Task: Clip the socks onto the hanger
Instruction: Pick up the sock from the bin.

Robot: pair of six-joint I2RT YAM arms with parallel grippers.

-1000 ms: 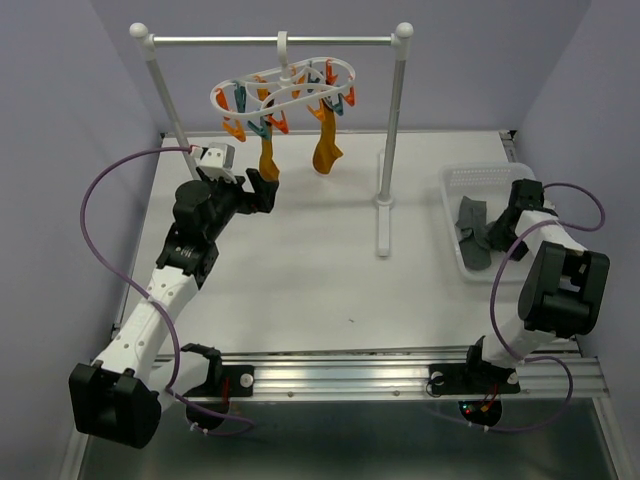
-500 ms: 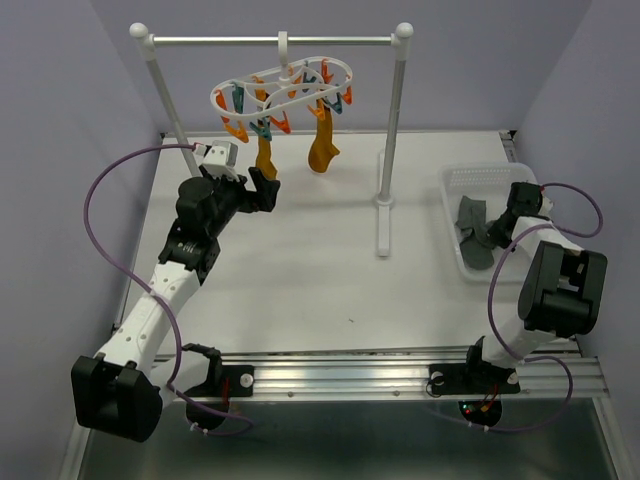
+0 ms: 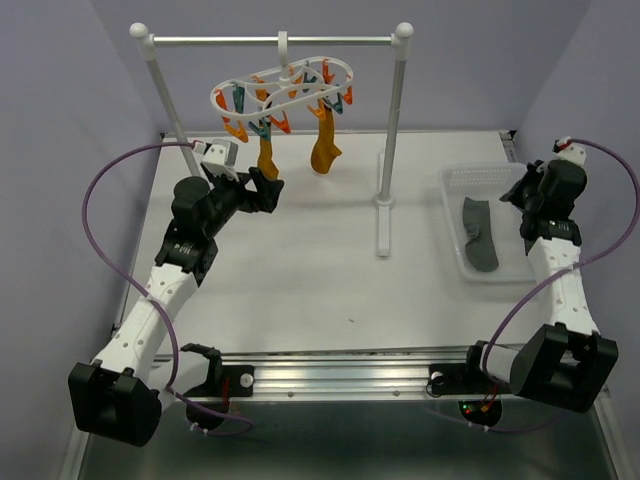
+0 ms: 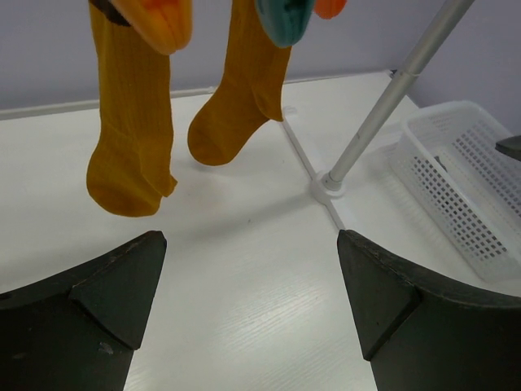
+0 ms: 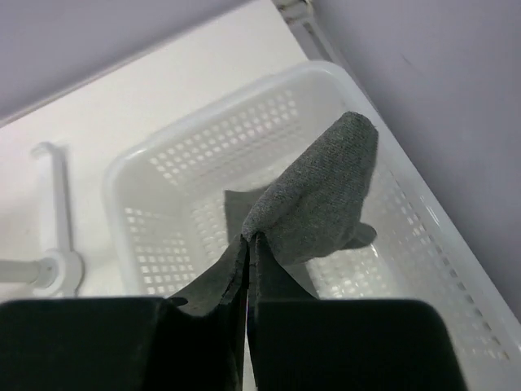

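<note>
Item one, hanger (image 3: 285, 90): white oval openwork frame, hooked over the crossbar of the rail stand (image 3: 390, 130) at the far side of the counter (image 3: 320, 280), with orange and teal clips dangling under its rim. Item two, striped mustard sock (image 3: 266, 155): hangs toe-down from a clip on the left half of the hanger; the left wrist view shows a dark band at its cuff, just beside an orange clip (image 4: 159, 20). Item three, plain mustard sock (image 3: 325, 148): hangs from a clip to the right of item two, apart from it, toe clear of the counter; a teal clip (image 4: 285, 20) hangs in front of its cuff. Item four, lying grey sock (image 3: 478, 235): dark grey, flat on the floor of the basket (image 3: 480, 178), a clear perforated tub at the right edge of the counter. Item five, held grey sock (image 5: 317, 212): dark grey, gripped at a fold and lifted above the basket, its free end standing up and away from the fingers, with item four partly hidden beneath it. Item six, left pincer (image 4: 248, 244): fingers wide apart and empty, raised over the far left of the counter, near the striped mustard sock but not touching it, both mustard socks in view beyond the gap. Item seven, right pincer (image 5: 248, 244): fingers pressed together on the held grey sock, positioned over the basket's right side.
</note>
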